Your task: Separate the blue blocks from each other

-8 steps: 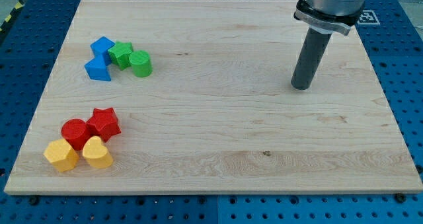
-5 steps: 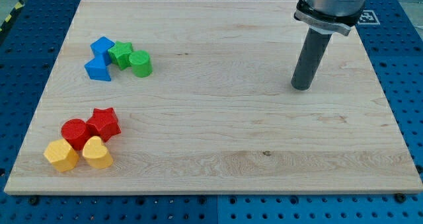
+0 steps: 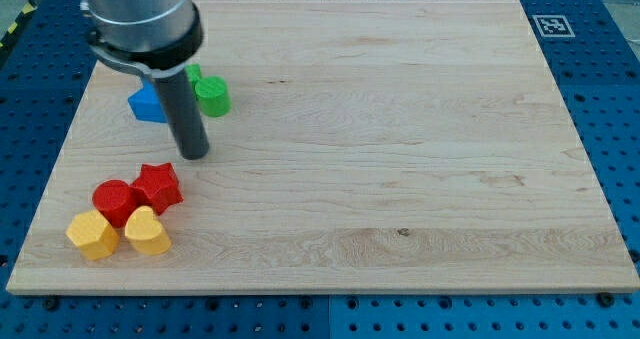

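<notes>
My tip (image 3: pixel 193 154) rests on the wooden board (image 3: pixel 400 159) at the view's left, just below and right of the blue and green cluster. A blue block (image 3: pixel 146 104) shows to the left of the rod. The second blue block is mostly hidden behind the rod and arm. A green cylinder (image 3: pixel 212 96) stands right of the rod, and a sliver of another green block (image 3: pixel 193 73) shows above it. My tip is apart from the blue block, a short way to its lower right.
A red cylinder (image 3: pixel 113 201) and a red star (image 3: pixel 157 187) sit at the lower left, touching a yellow hexagon-like block (image 3: pixel 91 235) and a yellow heart-like block (image 3: pixel 147 230). A tag marker (image 3: pixel 551 25) is at the board's top right corner.
The arm has swept from the board's upper right across to the left. My tip now stands beside the blue and green cluster. The blocks look unmoved.
</notes>
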